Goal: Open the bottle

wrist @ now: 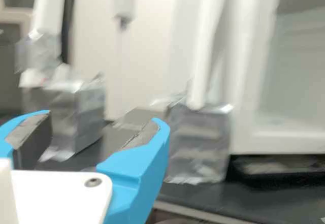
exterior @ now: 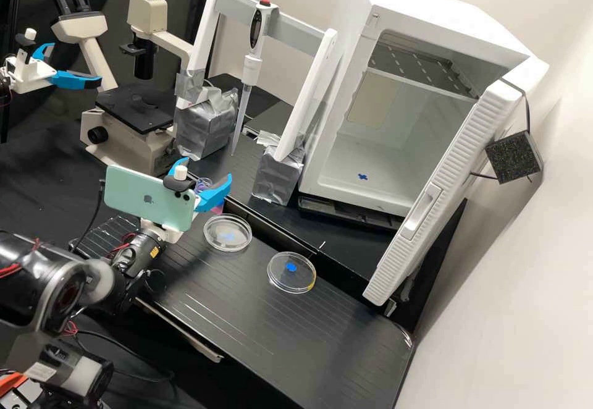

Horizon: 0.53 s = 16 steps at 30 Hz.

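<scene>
In the high view, my gripper [exterior: 207, 171] is over the back left part of the bench, its two blue fingers spread apart. A small clear and purplish object [exterior: 202, 183] with a pink patch below it is partly hidden behind the nearer finger; I cannot tell whether it is the bottle, or whether it touches the finger. In the wrist view, the gripper [wrist: 101, 123] is open, with a wide gap and nothing held between the dark finger pads [wrist: 143, 135].
Two clear dishes [exterior: 228, 233] [exterior: 291, 272] lie on the black bench [exterior: 247, 304]. Behind stand a pipette [exterior: 250, 69] on a taped white frame, a microscope [exterior: 133, 112] and an open white incubator [exterior: 364, 168]. A green phone [exterior: 139, 198] rides beside the gripper.
</scene>
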### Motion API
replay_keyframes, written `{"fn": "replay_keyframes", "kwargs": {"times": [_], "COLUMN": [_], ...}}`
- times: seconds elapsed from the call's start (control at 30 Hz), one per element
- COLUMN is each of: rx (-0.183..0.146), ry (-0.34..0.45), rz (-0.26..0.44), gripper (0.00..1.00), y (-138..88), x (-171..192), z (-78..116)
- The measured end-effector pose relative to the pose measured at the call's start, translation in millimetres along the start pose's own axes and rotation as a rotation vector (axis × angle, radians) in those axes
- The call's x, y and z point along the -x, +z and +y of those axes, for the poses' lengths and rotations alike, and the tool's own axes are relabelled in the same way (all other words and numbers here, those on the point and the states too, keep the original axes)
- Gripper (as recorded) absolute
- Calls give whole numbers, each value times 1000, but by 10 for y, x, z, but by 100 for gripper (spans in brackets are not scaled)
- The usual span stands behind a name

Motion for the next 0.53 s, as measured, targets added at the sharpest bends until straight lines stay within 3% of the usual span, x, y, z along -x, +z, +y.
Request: {"fn": "replay_keyframes", "kwargs": {"times": [0.17,0.3,0.53], "rx": [16,1,-149], "ry": [91,147,132], "rz": [-41,-73,-85], "gripper": [100,100,100], "y": [63,147,277], "x": [-144,-234,-273], "z": [177,220,226]}}
